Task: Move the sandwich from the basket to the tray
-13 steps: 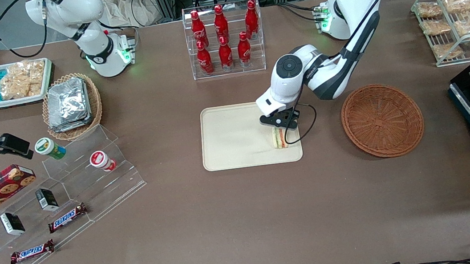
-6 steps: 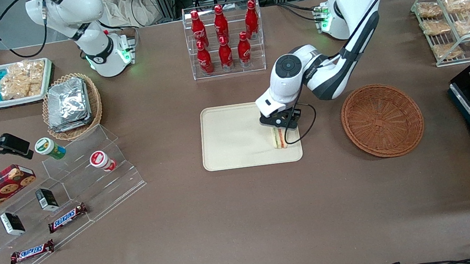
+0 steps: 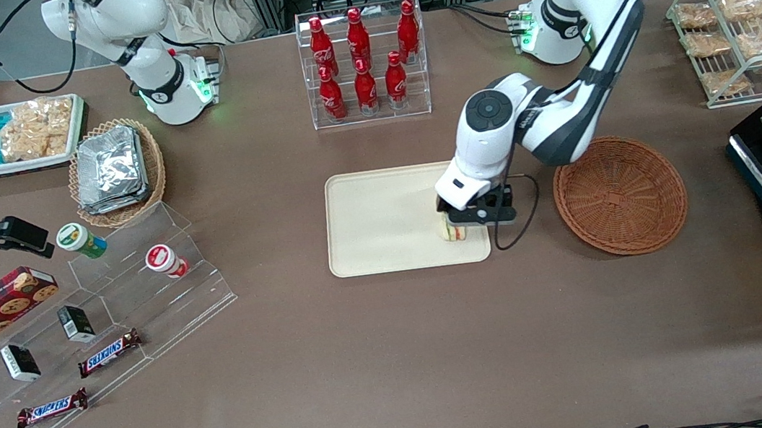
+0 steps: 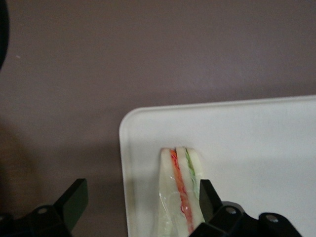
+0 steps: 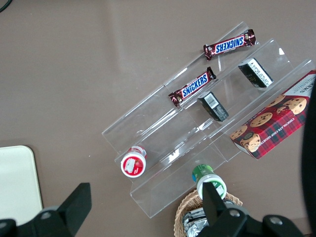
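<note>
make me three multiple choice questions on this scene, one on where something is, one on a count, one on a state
1. Where is the sandwich?
A. in the brown basket
B. on the tray, near its corner
C. on the bare table

2. How many red bottles stand in the clear rack?
A. four
B. six
C. nine

3. How is the left arm's hand?
A. open, fingers apart above the sandwich
B. shut on a bottle
C. shut on the basket rim

Answers:
1 B: the sandwich stands on the tray by the corner nearest the basket.
2 B: the rack holds six red bottles, in two rows of three.
3 A: the hand has its fingers spread wide above the sandwich.
</note>
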Tool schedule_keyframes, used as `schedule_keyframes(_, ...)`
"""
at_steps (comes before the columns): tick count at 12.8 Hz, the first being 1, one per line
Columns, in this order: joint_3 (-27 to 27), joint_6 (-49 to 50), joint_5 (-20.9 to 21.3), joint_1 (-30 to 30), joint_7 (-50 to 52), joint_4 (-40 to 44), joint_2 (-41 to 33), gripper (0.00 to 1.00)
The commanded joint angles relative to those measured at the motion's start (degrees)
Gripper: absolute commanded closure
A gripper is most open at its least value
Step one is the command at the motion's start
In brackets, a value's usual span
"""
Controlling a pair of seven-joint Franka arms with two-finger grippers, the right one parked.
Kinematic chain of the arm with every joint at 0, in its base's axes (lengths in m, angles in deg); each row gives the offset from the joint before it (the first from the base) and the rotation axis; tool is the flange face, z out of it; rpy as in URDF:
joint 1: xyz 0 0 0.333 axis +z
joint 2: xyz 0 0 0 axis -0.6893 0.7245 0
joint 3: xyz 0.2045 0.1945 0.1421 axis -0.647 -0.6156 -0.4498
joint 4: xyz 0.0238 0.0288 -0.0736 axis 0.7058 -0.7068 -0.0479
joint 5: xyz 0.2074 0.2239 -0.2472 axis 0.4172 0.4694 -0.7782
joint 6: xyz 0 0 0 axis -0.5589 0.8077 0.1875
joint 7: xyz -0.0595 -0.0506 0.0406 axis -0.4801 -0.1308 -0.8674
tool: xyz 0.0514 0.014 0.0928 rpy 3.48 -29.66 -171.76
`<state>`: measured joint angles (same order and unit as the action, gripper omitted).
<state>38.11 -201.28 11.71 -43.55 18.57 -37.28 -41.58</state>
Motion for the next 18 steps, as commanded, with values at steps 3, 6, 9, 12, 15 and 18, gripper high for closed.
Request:
schedule_keyframes(3, 0.3, 15.52, -0.01, 3.39, 1.91, 15.44, -0.07, 0.0)
schedule_keyframes(6, 0.56, 18.61, -1.94, 6.47, 1.12, 18.89, -0.6, 0.0)
schedule_keyframes(9, 0.39, 23.01, -4.39, 7.96, -3.78, 20.74, -1.03, 0.0)
schedule_keyframes(12, 0.3, 24.85, -8.61, 11.13, -9.76, 21.01, -3.49, 0.0)
schedule_keyframes(15, -5.29, 27.49, -14.66, 11.32, -19.42, 20.66, -7.96, 0.0)
schedule_keyframes(18, -14.86, 32.22, -21.0, 7.82, -29.97, 19.77, -13.41, 0.0)
